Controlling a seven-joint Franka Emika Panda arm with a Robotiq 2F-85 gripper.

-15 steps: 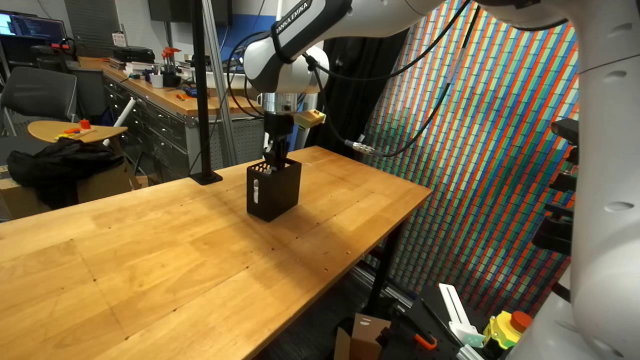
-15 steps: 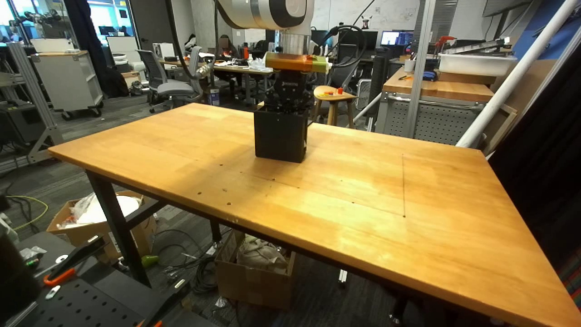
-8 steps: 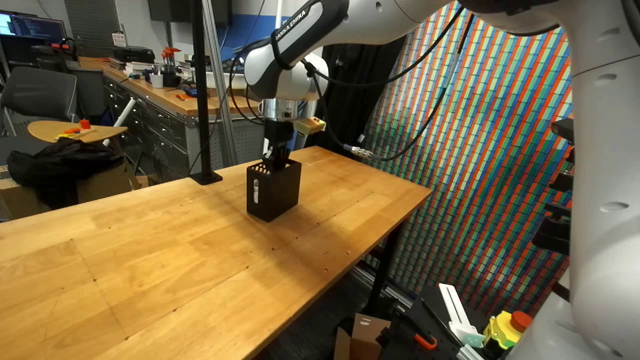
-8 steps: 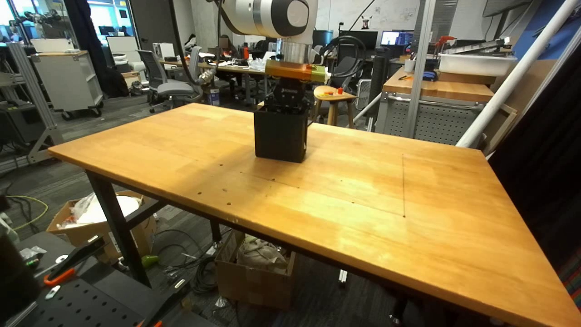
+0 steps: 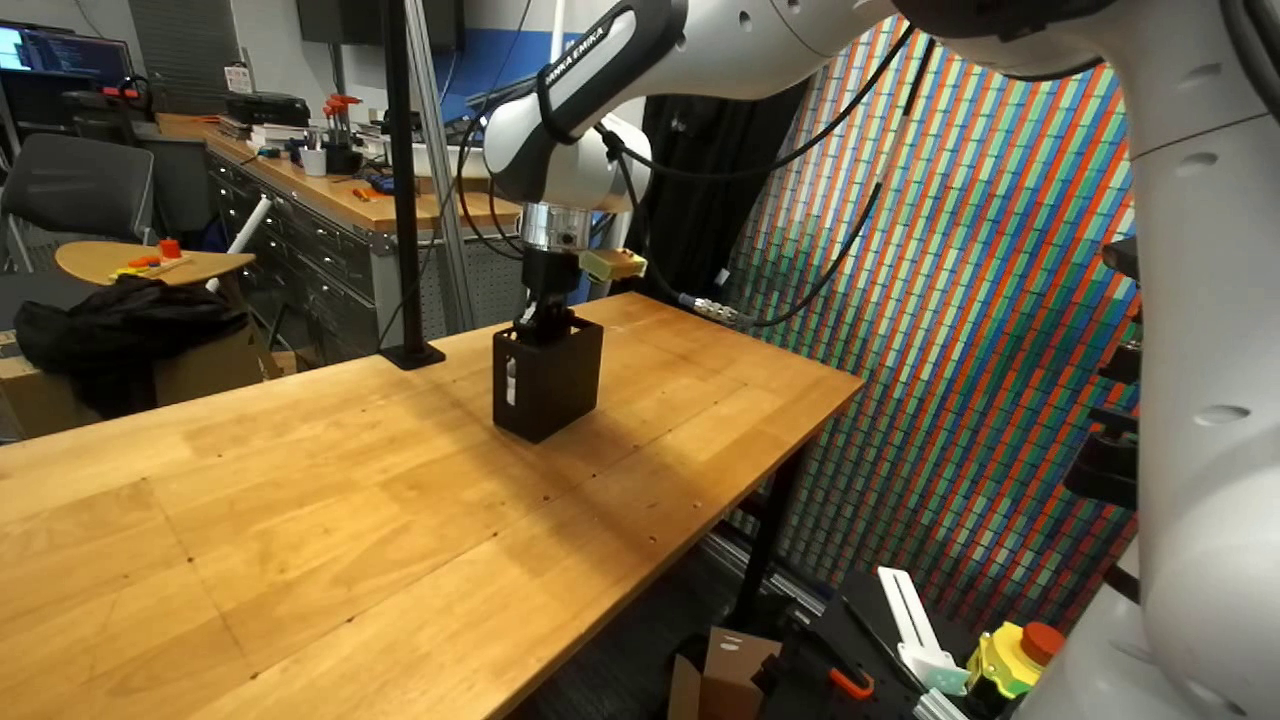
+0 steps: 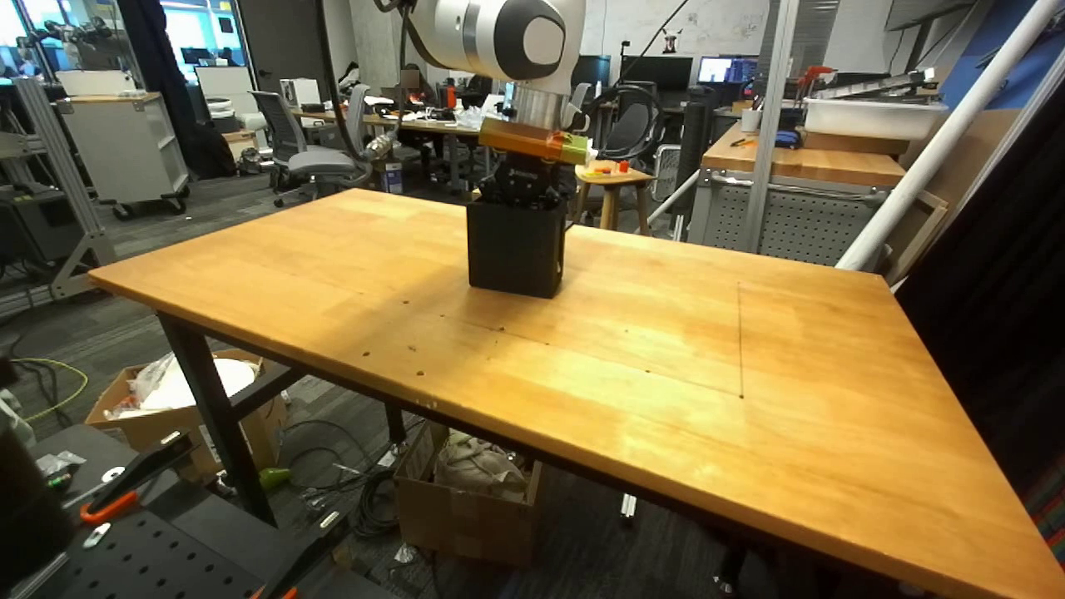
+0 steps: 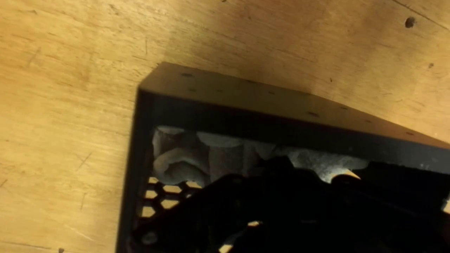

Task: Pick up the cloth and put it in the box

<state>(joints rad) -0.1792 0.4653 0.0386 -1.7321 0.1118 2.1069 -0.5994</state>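
We see the black box [image 5: 545, 392] standing upright on the wooden table [image 5: 330, 500]. The gripper [image 5: 543, 326] reaches from above into the box's open top. Its fingertips are lost in darkness and behind the box's walls, but the jaws are shut; we cannot tell whether they are pinching anything thin. The pale grey cloth [image 7: 225, 156] lies inside the box, in curled folds along a long wall in the wrist view, next to a honeycomb lattice [image 7: 159, 196]; we cannot tell whether it touches the gripper.

Above the box, in an exterior view, we read "ANKA EMIKA" on the arm [image 5: 720, 55], with a dark band [image 5: 549, 105] at the start of the word. Just over the box's rim in an exterior view, the gripper carries small pale lettering [image 6: 524, 175], too small for us to read. On the box's narrow side we find a pale upright strip [image 5: 511, 382], and we cannot say whether it is a label or something showing through a slot. Well beyond the box, a monitor [image 5: 60, 55] shows lines of text that we cannot make out. Below the level of the box and nearer to the camera, a cardboard box [image 5: 738, 675] bears a pale mark, which we cannot read either.
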